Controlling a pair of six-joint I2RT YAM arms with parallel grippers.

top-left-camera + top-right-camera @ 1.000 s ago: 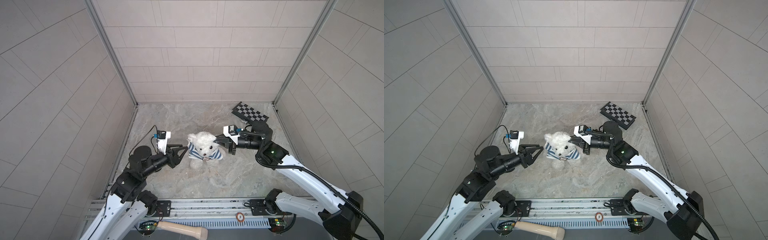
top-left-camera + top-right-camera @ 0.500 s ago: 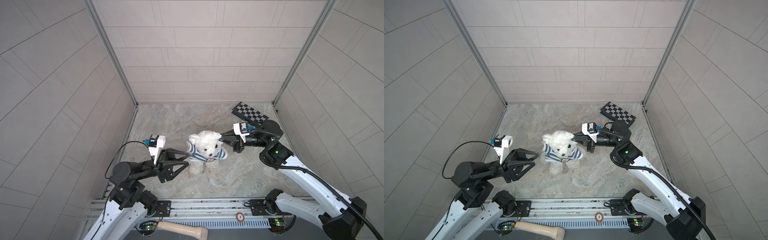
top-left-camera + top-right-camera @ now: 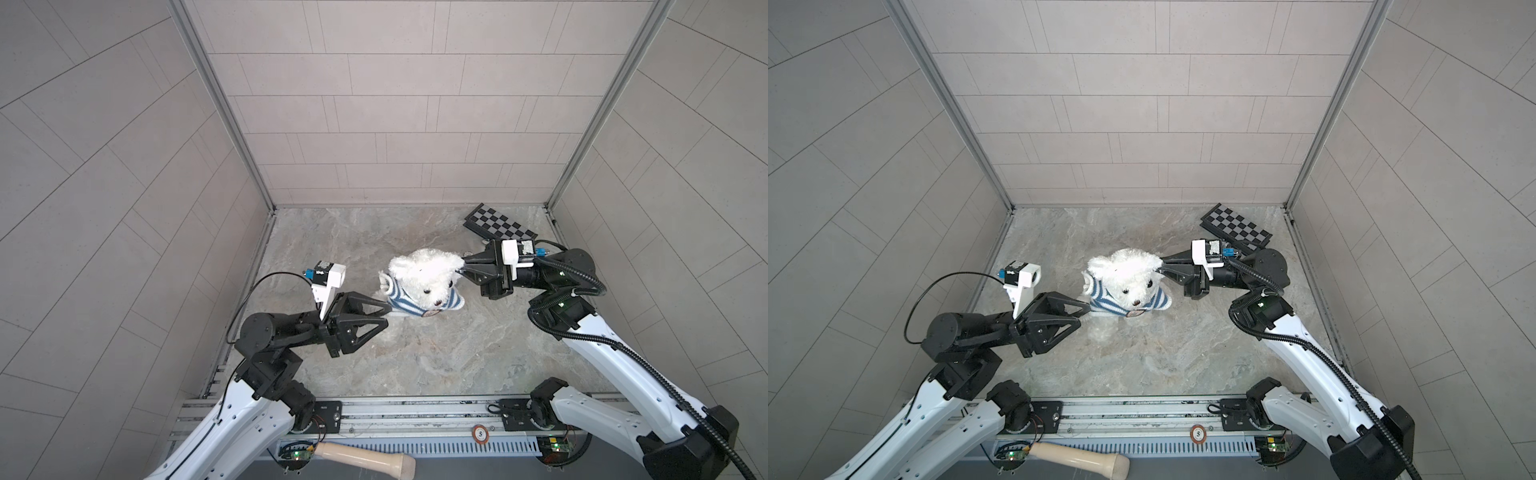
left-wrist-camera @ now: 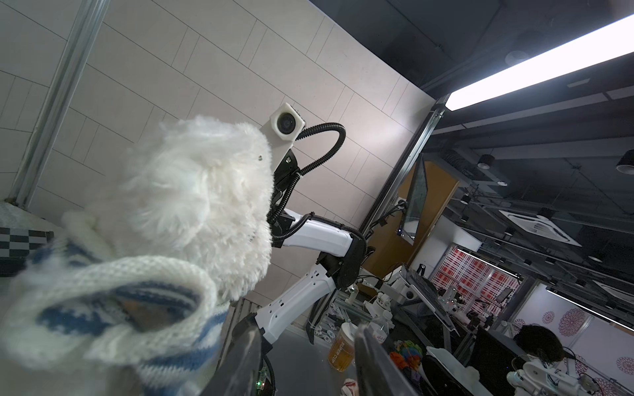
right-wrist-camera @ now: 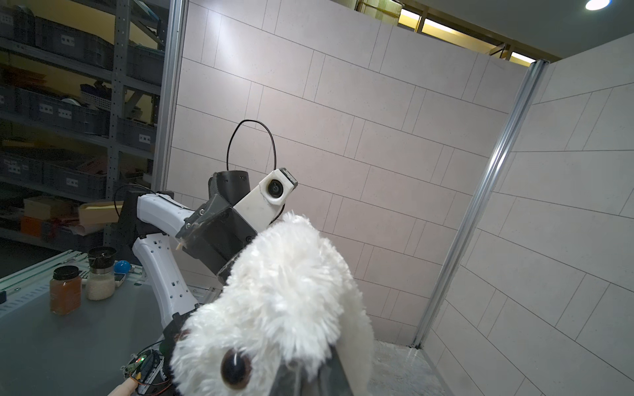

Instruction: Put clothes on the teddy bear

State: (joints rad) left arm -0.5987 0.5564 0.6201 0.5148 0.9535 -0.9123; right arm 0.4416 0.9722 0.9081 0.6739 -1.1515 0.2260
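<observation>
Now at the left: left claw (image 3: pixel 388 312) parted and empty, tips just beside the hollow sleeve of the navy-and-white striped knitted shirt (image 3: pixel 401 298). Centre: fluffy cream-white plush teddy bear (image 3: pixel 419 274), upright mid-way along the grey marbled table (image 3: pixel 436 353), long axis vertical, shirt bunched round the shoulders. Right: right claw (image 3: pixel 462 266) clenched on the bear's ear. Likely next: sleeve work, nearest to the left claw.
</observation>
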